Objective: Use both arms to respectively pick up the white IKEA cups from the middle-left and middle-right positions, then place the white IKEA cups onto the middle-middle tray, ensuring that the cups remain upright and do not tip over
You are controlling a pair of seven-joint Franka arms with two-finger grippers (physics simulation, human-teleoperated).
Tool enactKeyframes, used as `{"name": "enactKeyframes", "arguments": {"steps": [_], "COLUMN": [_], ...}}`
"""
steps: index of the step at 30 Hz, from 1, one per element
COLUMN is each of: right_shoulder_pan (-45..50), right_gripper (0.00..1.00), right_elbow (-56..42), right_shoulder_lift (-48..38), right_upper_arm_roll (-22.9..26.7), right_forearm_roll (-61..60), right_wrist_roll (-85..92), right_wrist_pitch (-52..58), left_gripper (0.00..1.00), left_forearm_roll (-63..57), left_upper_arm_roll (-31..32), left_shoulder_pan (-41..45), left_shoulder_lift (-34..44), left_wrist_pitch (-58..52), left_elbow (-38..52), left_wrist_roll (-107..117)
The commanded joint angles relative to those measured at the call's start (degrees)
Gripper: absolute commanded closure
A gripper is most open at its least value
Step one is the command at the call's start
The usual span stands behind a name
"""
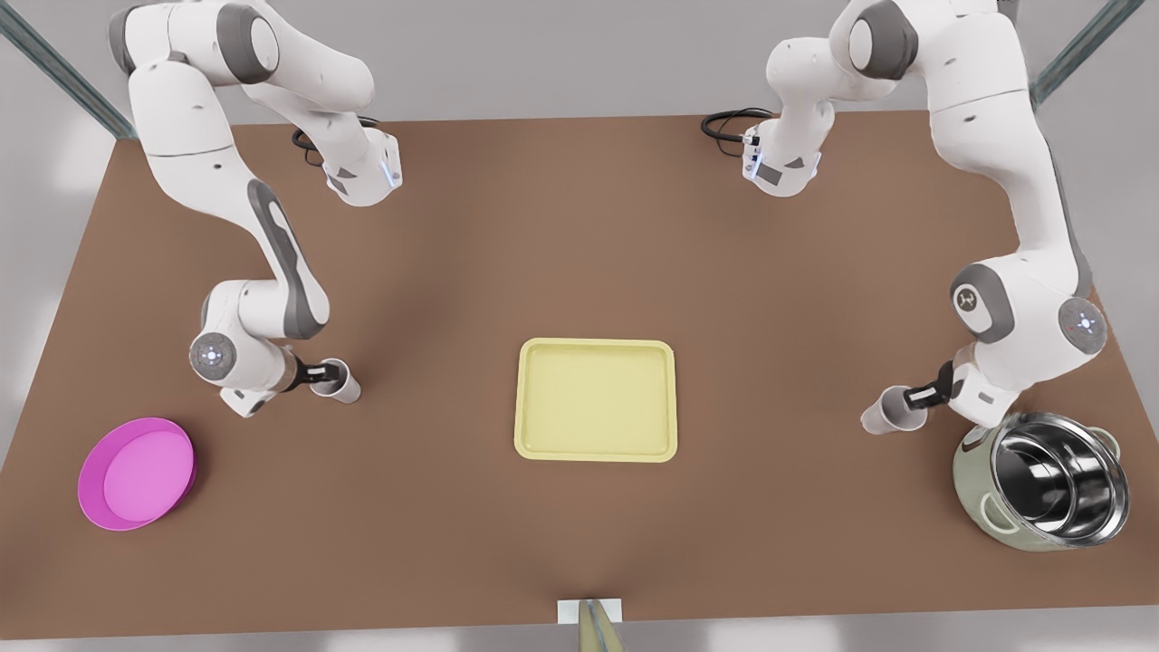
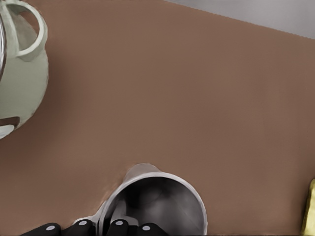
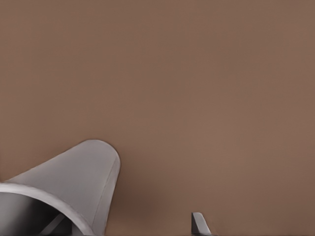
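Note:
Two white cups stand on the brown table either side of the pale yellow tray [image 1: 543, 444]. At the front view's right, one cup [image 1: 889, 412] has my left gripper [image 1: 922, 396] at its rim. In the left wrist view the black fingers [image 2: 118, 227] straddle this cup's [image 2: 162, 196] wall, shut on it. At the front view's left, my right gripper [image 1: 319, 371] sits against the rim of the other cup [image 1: 340, 382]. That cup [image 3: 74, 182] lies close below the right wrist camera. Both cups look upright.
A steel-lined pale green pot [image 1: 1041, 480] stands just in front of the left arm's wrist, close to its cup, and its handle [image 2: 29, 29] is in the left wrist view. A round magenta dish [image 1: 136, 471] lies at the front view's lower left.

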State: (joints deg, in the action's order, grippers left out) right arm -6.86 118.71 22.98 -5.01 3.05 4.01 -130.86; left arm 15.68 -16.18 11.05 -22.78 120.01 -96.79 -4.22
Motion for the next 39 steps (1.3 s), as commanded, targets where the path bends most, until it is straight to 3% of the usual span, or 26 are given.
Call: {"name": "enactKeyframes", "arguments": {"steps": [1, 3, 6, 9, 13, 21, 28, 29, 31, 35, 39], "right_shoulder_pan": [0.0, 0.1, 0.6, 0.7, 8.2, 31.7, 36.8, 37.8, 38.7, 39.7, 39.7], "right_gripper": [0.32, 0.53, 0.69, 0.79, 0.79, 0.79, 0.79, 0.79, 0.79, 0.79, 0.79], "right_elbow": [-0.2, -0.8, -1.6, -3.0, -9.1, -19.6, -27.8, -28.8, -28.9, -28.5, -28.4], "right_shoulder_lift": [0.4, 0.7, 0.7, 1.5, 2.1, 5.8, 12.1, 13.1, 14.3, 15.3, 16.3], "right_upper_arm_roll": [0.0, 0.0, -0.4, -0.6, -0.6, -0.5, -0.5, -0.5, -0.5, -0.5, -0.5], "right_forearm_roll": [0.1, 0.1, 0.1, -0.8, -3.0, -4.0, -3.4, -3.5, -3.4, -3.5, -3.2], "right_wrist_roll": [0.7, 0.7, 0.7, 0.5, -4.6, -35.9, -40.0, -40.0, -40.0, -40.0, -39.9], "right_wrist_pitch": [-2.6, -2.6, -2.9, -3.0, -2.5, -5.4, -5.4, -5.4, -5.4, -5.3, -5.4], "left_gripper": [0.79, 0.79, 0.79, 0.79, 0.79, 0.79, 0.79, 0.76, 0.55, 0.01, 0.0], "left_forearm_roll": [1.4, 1.4, 1.2, 0.8, 1.5, 1.3, 1.3, 1.3, 1.1, 1.1, 1.3], "left_upper_arm_roll": [1.4, 1.9, 1.9, 3.0, 5.1, 8.1, 8.4, 8.4, 8.4, 8.4, 8.4], "left_shoulder_pan": [4.0, 8.8, 15.1, 20.0, 22.7, 25.3, 25.7, 25.7, 25.8, 25.7, 26.1], "left_shoulder_lift": [-0.2, -1.7, -6.6, -8.8, -11.2, -15.6, -17.9, -18.2, -18.6, -18.6, -18.4], "left_wrist_pitch": [-2.7, -2.0, -0.7, 5.4, 12.7, 24.3, 24.5, 24.5, 24.5, 24.5, 24.4], "left_elbow": [0.8, 2.8, 7.1, 7.1, 7.1, 6.6, 6.5, 6.5, 6.6, 6.6, 6.6], "left_wrist_roll": [8.5, 13.8, 26.3, 39.3, 49.5, 55.4, 55.3, 55.3, 55.3, 55.3, 55.4]}}
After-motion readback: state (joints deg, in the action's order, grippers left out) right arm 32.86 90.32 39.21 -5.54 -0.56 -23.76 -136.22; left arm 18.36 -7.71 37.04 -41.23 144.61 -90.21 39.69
